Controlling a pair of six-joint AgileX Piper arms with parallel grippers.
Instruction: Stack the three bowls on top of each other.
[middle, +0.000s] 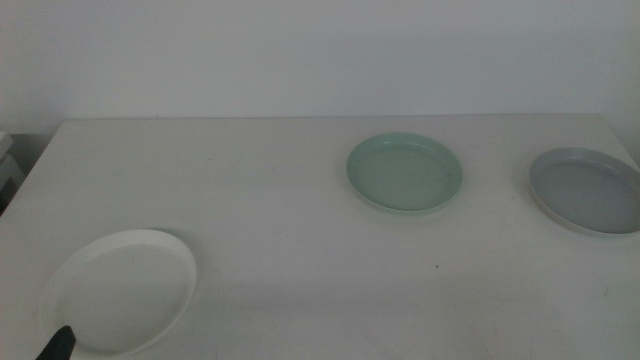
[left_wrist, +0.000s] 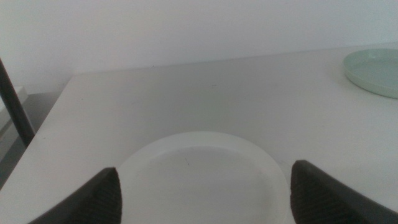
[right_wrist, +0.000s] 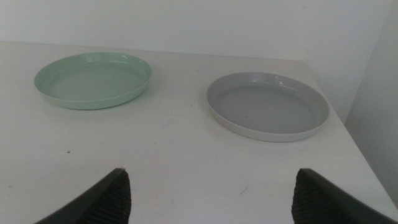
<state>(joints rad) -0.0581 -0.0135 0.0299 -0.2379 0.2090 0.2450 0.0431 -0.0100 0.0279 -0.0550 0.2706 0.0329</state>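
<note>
Leftmost, the white bowl (middle: 120, 290) lies flat, rim up, by the desk's (middle: 270, 190) front-left corner, with the left gripper (left_wrist: 202, 193) spread wide at its near rim, holding nothing. Bare desk separates it from the mint green bowl (middle: 405, 173) mid-desk. The grey-blue bowl (middle: 588, 191) sits at the right edge; the right gripper (right_wrist: 211, 199) gapes empty before it.

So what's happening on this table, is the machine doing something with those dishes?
Nothing is held yet. Three bowls lie apart on the table: the white bowl near the front left, the mint green bowl further back, the grey-blue bowl at the right edge. The left gripper hangs open over the white bowl; the right gripper, also open, faces the other two. No bowl is stacked.
</note>
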